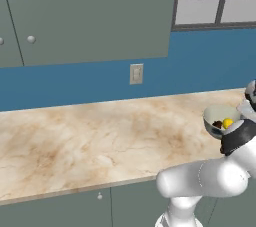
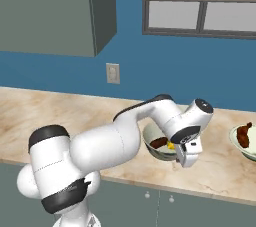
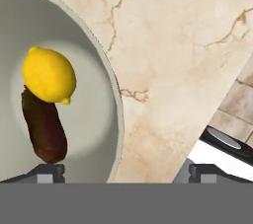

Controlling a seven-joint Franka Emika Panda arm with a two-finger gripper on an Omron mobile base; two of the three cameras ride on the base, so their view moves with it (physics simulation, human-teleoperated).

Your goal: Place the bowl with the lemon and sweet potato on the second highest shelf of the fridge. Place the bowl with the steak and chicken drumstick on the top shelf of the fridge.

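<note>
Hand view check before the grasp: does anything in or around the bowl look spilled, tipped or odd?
Nothing stands out. The bowl sits upright on the marble counter, with the lemon resting against the sweet potato inside it. Nothing has spilled.

Even, diffuse rendered light fills my three views, with no glare and no strong cast shadows. The lemon [image 3: 48, 74] in my hand view is shaded softly on its underside. Edges look slightly soft and pixelated throughout.

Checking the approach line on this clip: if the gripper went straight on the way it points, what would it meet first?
Most likely the bowl's rim: the open gripper straddles it in the hand view, one fingertip inside by the sweet potato and lemon, the other over the counter. Depth is unclear.
</note>
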